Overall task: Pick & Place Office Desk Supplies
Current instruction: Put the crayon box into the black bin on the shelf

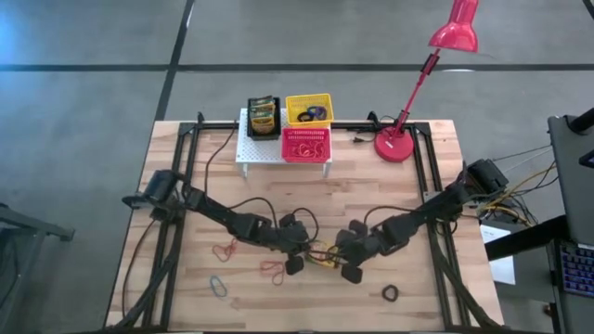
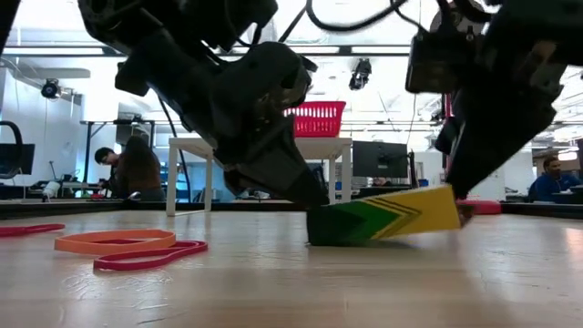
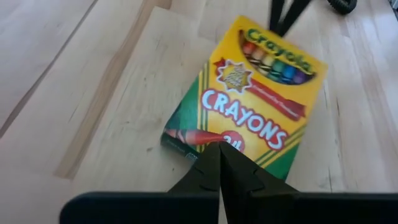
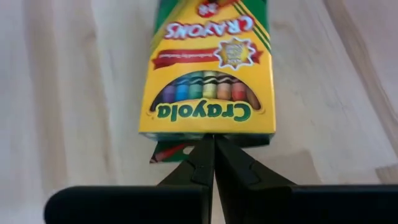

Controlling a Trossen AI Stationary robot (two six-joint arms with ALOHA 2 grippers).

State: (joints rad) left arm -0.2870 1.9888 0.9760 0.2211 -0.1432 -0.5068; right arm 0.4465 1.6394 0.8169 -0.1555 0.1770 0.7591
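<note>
Overhead, both arms are seen folded low toward the table's middle, the left gripper (image 1: 295, 264) and right gripper (image 1: 350, 273) meeting from nine and three o'clock over a crayon box (image 1: 322, 257) that is mostly hidden between them. Bare wood lies toward six o'clock, apart from rubber bands (image 1: 272, 269) at seven and a black loop (image 1: 391, 294) at five. A white rack (image 1: 283, 148) with a yellow basket (image 1: 309, 109) and pink basket (image 1: 305, 145) is set at twelve o'clock, well apart.

At table height, the crayon box (image 2: 383, 219) is seen tilted, one end on the wood, the other end raised toward the right gripper (image 2: 463, 211); the left gripper (image 2: 310, 211) is pressed at the low end. Orange and red bands (image 2: 127, 248) lie at nine o'clock, apart.

Past the left wrist, the fingers (image 3: 211, 171) are closed together at the box's lower edge (image 3: 249, 106), whether pinching it cannot be told.

Past the right wrist, the fingers (image 4: 208, 158) are closed together at the box's (image 4: 208, 68) "Crayola" end; a grip cannot be confirmed.
</note>
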